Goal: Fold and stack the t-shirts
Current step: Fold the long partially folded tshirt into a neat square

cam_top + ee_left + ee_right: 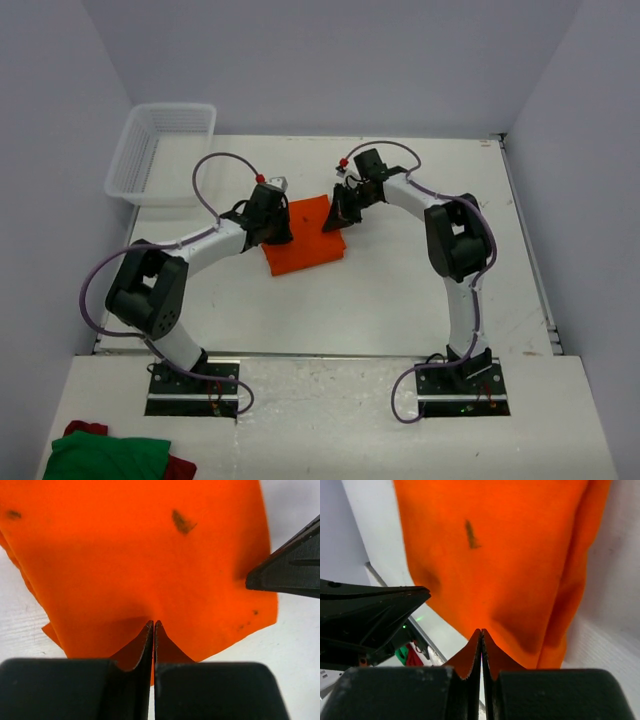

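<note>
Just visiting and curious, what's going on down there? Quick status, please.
Left gripper and right gripper both shut, pinching the orange t-shirt. Shirt lies folded on table. Basket off to the far left, nothing blocking.

left gripper (154,626) closed, right gripper (481,633) closed

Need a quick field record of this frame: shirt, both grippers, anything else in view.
shirt: orange t-shirt, folded to a rough rectangle, mid-table
left gripper: shut, pinching the shirt's left side
right gripper: shut, pinching the shirt's right side
basket: clear plastic, far left corner of the table
other cloth: green cloth lying over a red cloth, near ledge, left of the arm bases
</note>
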Motion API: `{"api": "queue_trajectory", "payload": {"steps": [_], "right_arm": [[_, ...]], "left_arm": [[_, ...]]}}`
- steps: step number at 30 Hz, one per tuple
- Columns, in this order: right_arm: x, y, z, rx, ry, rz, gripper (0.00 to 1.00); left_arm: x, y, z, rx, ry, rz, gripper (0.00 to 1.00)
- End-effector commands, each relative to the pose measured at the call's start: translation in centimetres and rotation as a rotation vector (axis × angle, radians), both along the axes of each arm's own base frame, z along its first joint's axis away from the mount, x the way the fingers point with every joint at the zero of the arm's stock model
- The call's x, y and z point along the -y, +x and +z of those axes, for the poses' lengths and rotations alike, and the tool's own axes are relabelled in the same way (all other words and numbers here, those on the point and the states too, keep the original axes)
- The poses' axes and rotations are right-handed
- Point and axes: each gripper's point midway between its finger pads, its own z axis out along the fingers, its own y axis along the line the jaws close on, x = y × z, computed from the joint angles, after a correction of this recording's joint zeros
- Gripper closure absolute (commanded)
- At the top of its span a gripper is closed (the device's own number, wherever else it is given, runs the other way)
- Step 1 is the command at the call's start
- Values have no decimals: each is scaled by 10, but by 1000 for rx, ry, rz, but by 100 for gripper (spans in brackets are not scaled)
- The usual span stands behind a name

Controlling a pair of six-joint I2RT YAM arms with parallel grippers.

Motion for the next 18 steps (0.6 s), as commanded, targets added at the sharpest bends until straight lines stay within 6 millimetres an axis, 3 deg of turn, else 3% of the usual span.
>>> {"api": "queue_trajectory", "payload": {"steps": [1, 4, 9, 18], "right_arm": [[-1, -2, -18, -29, -33, -38, 100], [8, -11, -40, -71, -106, -76, 100], [17, -20, -43, -88, -170, -132, 100], [7, -55, -63, -153, -188, -110, 100]], "left_arm": [[0, -3, -11, -14, -20, 14, 100], [-14, -15, -26, -53, 31, 53, 100], [-37, -32, -45, -99, 112, 106, 100], [-61, -64, -81, -186, 191, 137, 100]]}}
